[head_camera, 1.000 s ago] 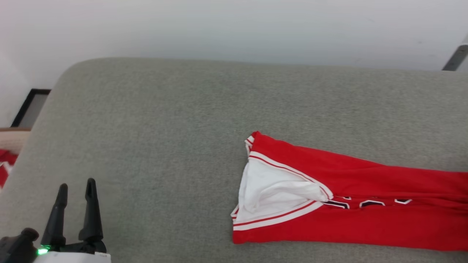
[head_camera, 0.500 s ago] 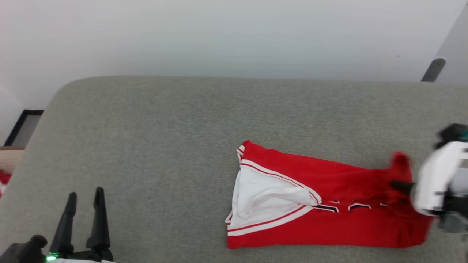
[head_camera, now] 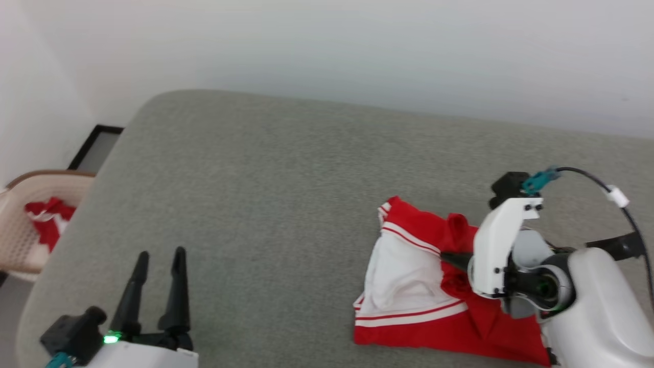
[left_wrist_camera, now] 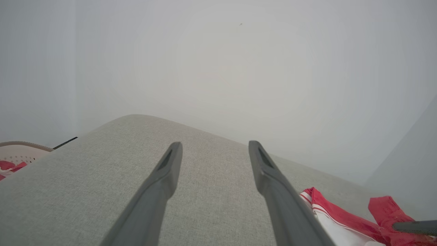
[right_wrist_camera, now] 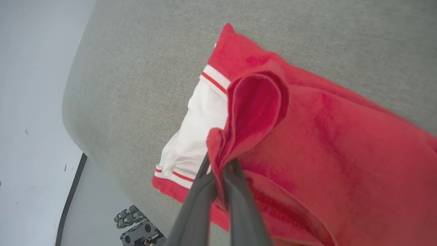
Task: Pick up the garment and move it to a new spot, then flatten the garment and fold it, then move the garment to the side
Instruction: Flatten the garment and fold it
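Observation:
The garment (head_camera: 409, 271), a bright red shirt with a white sleeve and striped trim, lies on the grey cushion at the right. My right gripper (head_camera: 445, 255) is shut on a bunched red edge of it, held over the shirt's middle beside the white sleeve. In the right wrist view the garment (right_wrist_camera: 324, 136) curls into a loop above my right gripper (right_wrist_camera: 218, 167). My left gripper (head_camera: 159, 253) stands open at the lower left with nothing between its fingers. The left wrist view has my left gripper (left_wrist_camera: 213, 148) over bare cushion, with the garment (left_wrist_camera: 341, 218) at its lower right.
The grey cushion (head_camera: 255, 179) has a rounded far-left corner and a white wall behind it. A beige basket (head_camera: 20, 225) holding red-white cloth stands off its left edge, near a black frame (head_camera: 97, 148) on the floor. Bare cushion lies between the two grippers.
The head camera has shifted. My right gripper came into view holding the garment's right end and has drawn it left over the shirt, doubling it over. The left gripper stays open.

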